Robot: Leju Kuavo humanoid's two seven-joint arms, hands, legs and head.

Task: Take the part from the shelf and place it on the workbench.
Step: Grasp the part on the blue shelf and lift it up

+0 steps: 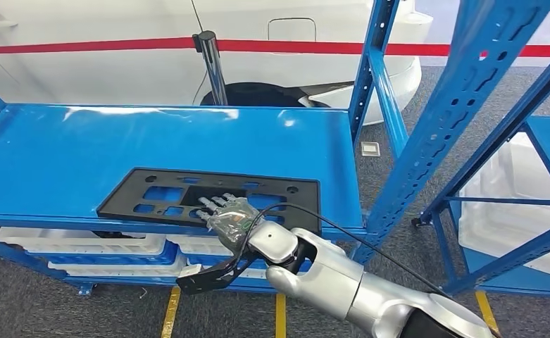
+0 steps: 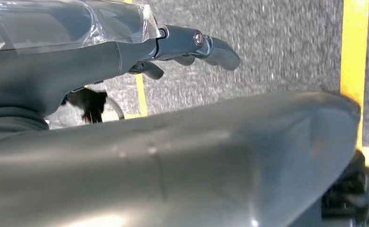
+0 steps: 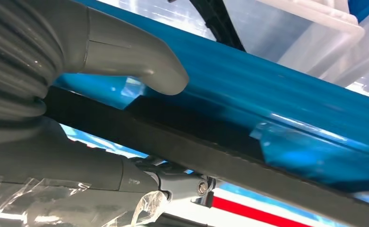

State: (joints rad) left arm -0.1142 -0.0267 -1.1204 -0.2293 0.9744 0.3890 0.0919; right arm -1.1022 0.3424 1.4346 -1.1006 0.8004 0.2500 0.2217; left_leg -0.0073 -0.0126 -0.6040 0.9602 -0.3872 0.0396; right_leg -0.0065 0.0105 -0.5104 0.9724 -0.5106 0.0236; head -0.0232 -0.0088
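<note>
Right hand (image 1: 228, 217) lies on the near edge of the part (image 1: 208, 197), fingers (image 1: 215, 202) over its top; from the wrist the thumb (image 3: 140, 66) sits on the other face of the black panel, so I judge it gripped, thumb under and fingers over; the step in hand is the pick from the shelf (image 1: 60, 148). The part is held up off the blue deck at its near edge, mostly ahead of the hand. Next move calls for lifting the part and drawing back; the upright (image 1: 462, 105) stands just right of the hand; the deck to its left is open; left hand (image 2: 125, 52) hangs over the floor, fingers slightly bent, holding nothing.
</note>
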